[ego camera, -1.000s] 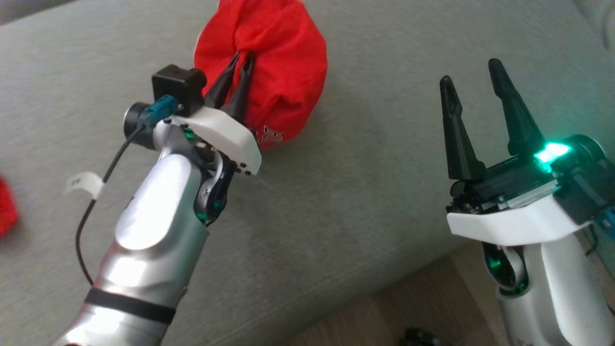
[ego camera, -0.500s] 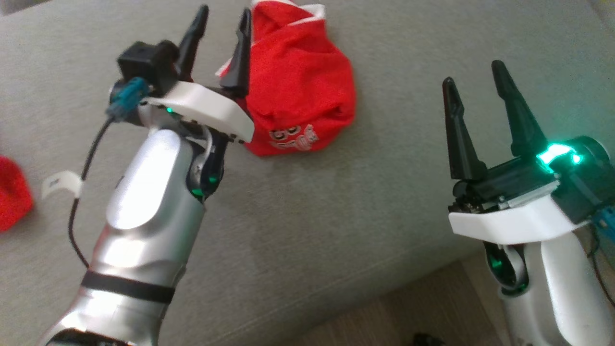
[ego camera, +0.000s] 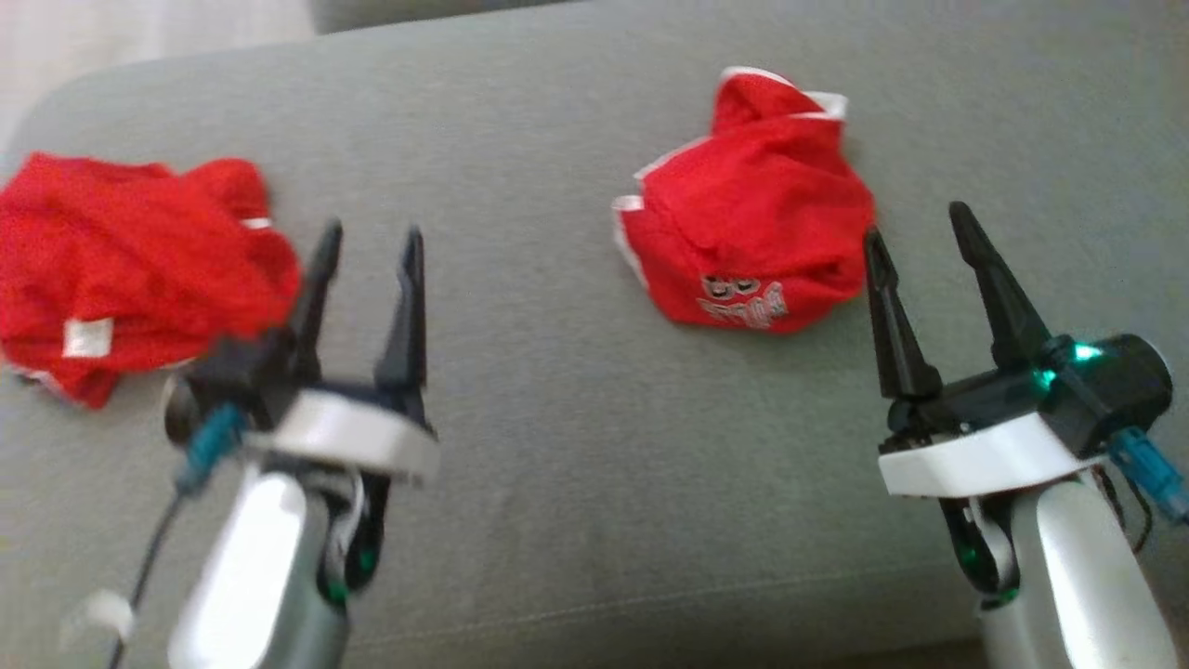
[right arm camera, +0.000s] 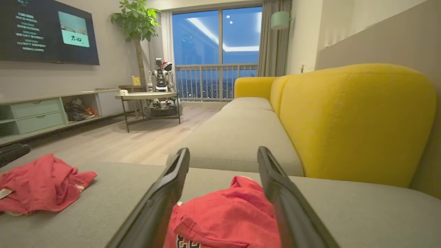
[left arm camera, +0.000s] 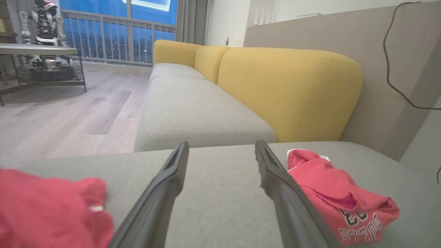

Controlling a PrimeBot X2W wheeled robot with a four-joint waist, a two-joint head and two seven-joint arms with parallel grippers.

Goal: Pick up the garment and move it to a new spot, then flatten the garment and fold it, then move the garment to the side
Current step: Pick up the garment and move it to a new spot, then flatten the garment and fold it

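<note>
Both left end effector (ego camera: 372,230) and right end effector (ego camera: 914,223) are being held open. The crumpled garment (ego camera: 752,223) is seemingly being readied for flattening, with edge grasps needed.

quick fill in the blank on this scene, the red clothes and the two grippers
1. The left gripper and the right gripper both stand ___, holding nothing.
2. The crumpled red garment with white lettering lies nearer the ___ gripper.
3. The padded sofa backrest beyond the grey fabric cushion is ___.
Missing words: open; right; yellow.
</note>
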